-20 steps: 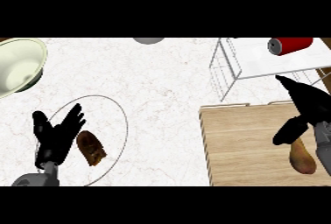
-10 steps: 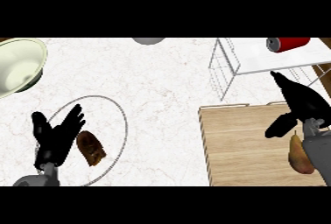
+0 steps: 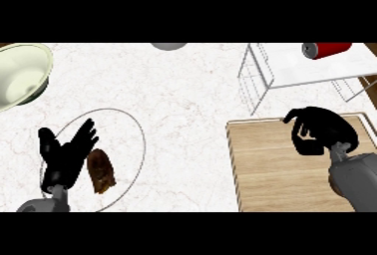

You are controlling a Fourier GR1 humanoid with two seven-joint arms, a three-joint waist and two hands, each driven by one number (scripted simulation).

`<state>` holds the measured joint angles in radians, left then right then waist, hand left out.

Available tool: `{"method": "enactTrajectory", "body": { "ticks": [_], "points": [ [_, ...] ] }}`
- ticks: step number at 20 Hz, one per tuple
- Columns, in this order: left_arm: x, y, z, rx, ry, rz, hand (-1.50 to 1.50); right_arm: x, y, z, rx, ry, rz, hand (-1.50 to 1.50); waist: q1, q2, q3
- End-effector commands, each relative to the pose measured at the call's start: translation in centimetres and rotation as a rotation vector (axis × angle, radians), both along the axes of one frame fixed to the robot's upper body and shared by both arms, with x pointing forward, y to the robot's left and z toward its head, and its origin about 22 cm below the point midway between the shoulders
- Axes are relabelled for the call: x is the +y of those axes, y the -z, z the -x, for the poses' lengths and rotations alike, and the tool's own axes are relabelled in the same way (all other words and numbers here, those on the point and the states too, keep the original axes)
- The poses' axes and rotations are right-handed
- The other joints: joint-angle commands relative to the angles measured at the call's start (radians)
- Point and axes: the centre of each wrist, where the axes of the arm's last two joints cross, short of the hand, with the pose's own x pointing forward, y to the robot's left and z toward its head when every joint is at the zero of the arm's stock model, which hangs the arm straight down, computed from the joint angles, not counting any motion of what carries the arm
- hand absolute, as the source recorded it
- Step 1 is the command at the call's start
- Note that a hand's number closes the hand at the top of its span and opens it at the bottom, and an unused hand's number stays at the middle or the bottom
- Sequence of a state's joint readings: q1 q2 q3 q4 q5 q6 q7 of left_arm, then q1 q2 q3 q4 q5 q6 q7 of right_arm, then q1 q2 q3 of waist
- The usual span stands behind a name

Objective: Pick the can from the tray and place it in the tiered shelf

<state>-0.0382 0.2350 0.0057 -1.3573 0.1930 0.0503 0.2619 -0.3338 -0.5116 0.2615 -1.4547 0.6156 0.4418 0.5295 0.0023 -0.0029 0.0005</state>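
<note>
The red can (image 3: pixel 327 49) lies on its side on the top board of the white tiered shelf (image 3: pixel 294 72) at the upper right. Below it, my right hand (image 3: pixel 320 130) hovers over the far edge of the wooden tray (image 3: pixel 273 169), fingers curled inward with nothing visible in them. It is apart from the can. My left hand (image 3: pixel 66 154) rests open, fingers up, at the lower left over a clear plate.
A clear round plate (image 3: pixel 136 137) with a brown piece of food (image 3: pixel 101 172) lies at the lower left. A pale green bowl (image 3: pixel 18 74) stands at the upper left. A grey round object (image 3: pixel 169 46) peeks in at the top edge.
My right hand has drawn back from the shelf toward the tray, and its straight fingers have curled in. The can stays on the shelf. The left hand has not moved.
</note>
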Motion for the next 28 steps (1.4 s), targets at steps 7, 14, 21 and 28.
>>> {"method": "enactTrajectory", "body": {
  "ticks": [7, 14, 21, 28],
  "points": [
    [0.5, -1.1, 0.0, 0.018, 0.004, 0.005, 0.0, 1.5, -1.2, 0.7, -0.112, -0.156, -0.136, 1.5, 0.0, 0.002, 0.0],
    [0.9, -0.7, 0.7, 0.023, 0.013, -0.01, 0.0, 4.0, 1.6, 3.5, -0.158, -0.328, -0.445, 1.5, -0.003, 0.001, 0.0],
    [1.5, -0.1, 1.3, 0.036, -0.033, 0.002, 0.0, 1.6, -7.3, 7.3, -0.476, -0.303, -0.489, 1.5, -0.016, -0.004, -0.001],
    [1.5, 0.2, 0.7, 0.024, -0.012, 0.014, 0.0, -1.0, -16.8, 9.0, -0.659, -0.182, -0.499, 1.5, -0.01, 0.0, -0.002]
  ]
}}
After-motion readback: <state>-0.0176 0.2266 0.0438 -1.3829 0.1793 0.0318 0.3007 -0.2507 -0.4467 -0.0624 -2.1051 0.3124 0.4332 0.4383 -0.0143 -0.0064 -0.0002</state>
